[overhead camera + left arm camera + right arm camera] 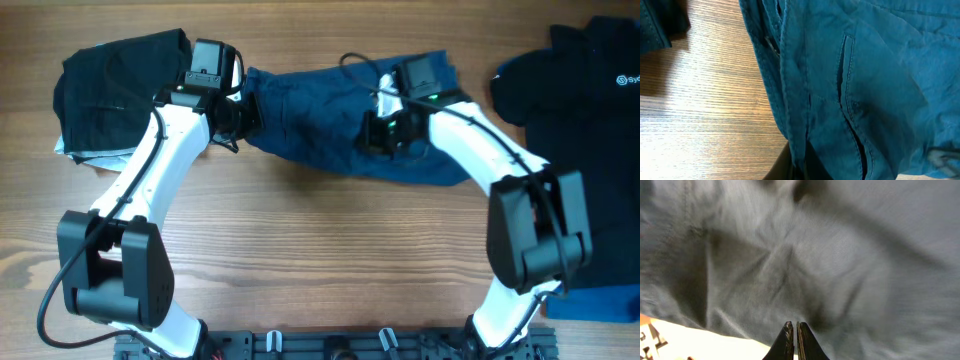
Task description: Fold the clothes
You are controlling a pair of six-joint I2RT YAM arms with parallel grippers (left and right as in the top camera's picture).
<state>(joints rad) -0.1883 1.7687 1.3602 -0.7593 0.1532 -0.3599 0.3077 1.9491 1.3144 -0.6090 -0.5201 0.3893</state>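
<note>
One blue garment (pixel 310 125) lies across the far surface (pixel 320 250), left gripper (pixel 243 112) at its left end, jaws closed on its edge, right gripper (pixel 792 326) mid-cloth with jaws pressed together, seemingly to stretch it flat for folding.

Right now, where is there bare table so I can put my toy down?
The biggest bare patch is the wood between the left arm and the right arm, in front of the blue pants. A smaller one lies at the left edge, in front of the black pile. The top is crowded with clothes, and the black shirt fills the right side.
</note>
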